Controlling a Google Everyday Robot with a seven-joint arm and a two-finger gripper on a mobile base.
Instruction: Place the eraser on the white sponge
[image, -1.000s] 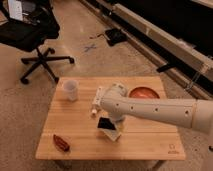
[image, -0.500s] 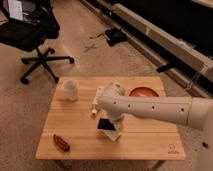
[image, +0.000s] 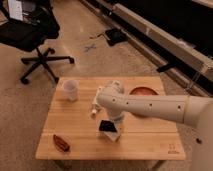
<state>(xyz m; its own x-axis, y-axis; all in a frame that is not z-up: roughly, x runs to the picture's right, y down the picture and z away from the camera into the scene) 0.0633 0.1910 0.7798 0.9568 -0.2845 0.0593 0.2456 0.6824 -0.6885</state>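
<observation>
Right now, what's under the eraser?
I can't tell; the eraser can't be made out in this view. The claw shows below the arm's wrist.

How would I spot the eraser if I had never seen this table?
Find the wooden table and follow the robot's white arm down to its gripper near the table's middle. The black patch there is part of the gripper, not the eraser, which can't be made out in this view.

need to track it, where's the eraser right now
In the camera view, the eraser can't be made out right now.
</observation>
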